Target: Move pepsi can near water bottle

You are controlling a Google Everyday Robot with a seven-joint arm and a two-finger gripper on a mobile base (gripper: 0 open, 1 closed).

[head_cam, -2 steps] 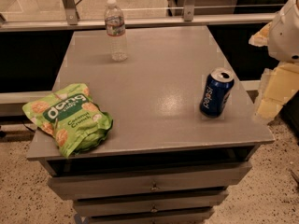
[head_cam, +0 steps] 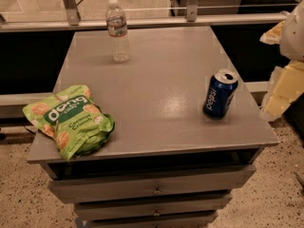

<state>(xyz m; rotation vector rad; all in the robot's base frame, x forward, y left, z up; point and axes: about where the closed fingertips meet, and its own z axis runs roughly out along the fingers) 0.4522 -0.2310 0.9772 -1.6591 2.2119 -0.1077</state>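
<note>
Desk [head_cam: 161, 89], grey, drawers below.

- Snack bag [head_cam: 71, 120]: green, lying flat at the near left corner.
- Pepsi can [head_cam: 220, 94]: stood upright by the right edge, toward the near right corner. Long axis vertical, silver top up, lettering facing the near edge.
- Gripper [head_cam: 284, 91]: pale, hung off the desk just past the right edge, apart from the can. It was spread wide. The can lay to its left, likely a sideways reach.
- Water bottle [head_cam: 117, 31]: upright at the far edge, toward the far left corner, well apart from the can on a diagonal.
</note>
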